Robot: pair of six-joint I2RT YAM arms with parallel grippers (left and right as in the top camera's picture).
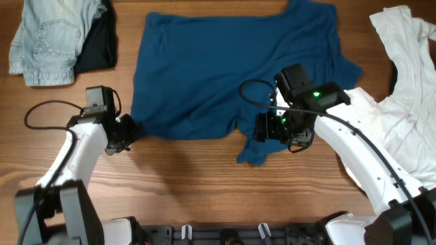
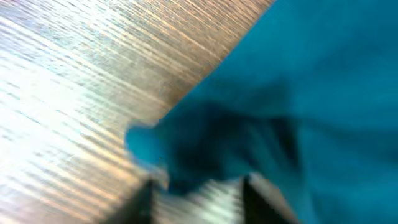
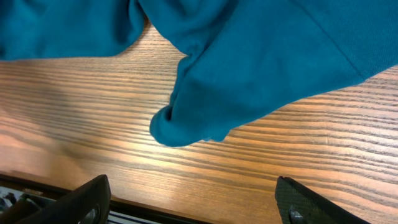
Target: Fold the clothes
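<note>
Overhead first: the dark blue T-shirt (image 1: 225, 75) is spread over the middle of the wooden table (image 1: 191, 184), collar end toward the right. It's soft, matte knit, mostly flat, with a few diagonal creases, and one floppy bit hangs out at the near right like a little tongue. In the far left corner there's a pale denim piece (image 1: 44, 41), stiffer looking with visible seams and a pocket, lying against a crumpled black garment (image 1: 99, 44). A rumpled white shirt (image 1: 409, 82) is heaped on the right side. The left gripper (image 1: 128, 133) sits right at the T-shirt's near left edge. The right gripper (image 1: 262, 128) is over that tongue of fabric.

Left wrist view: really blurry. Blue cloth (image 2: 311, 81) fills the right side, and streaky wood grain (image 2: 74, 81) fills the left. A rounded corner of fabric sits just ahead of the two dark fingers (image 2: 146, 199). The left gripper is opening and doesn't have hold of it.

Right wrist view: much sharper. The T-shirt's (image 3: 267, 56) bunched, rounded flap lies on the glossy striped wood (image 3: 93, 118), with the fine weave showing. The black fingers (image 3: 87, 199) of the right gripper are spread wide at the bottom corners, with nothing between them. The cloth lies ahead of them, not touched.
</note>
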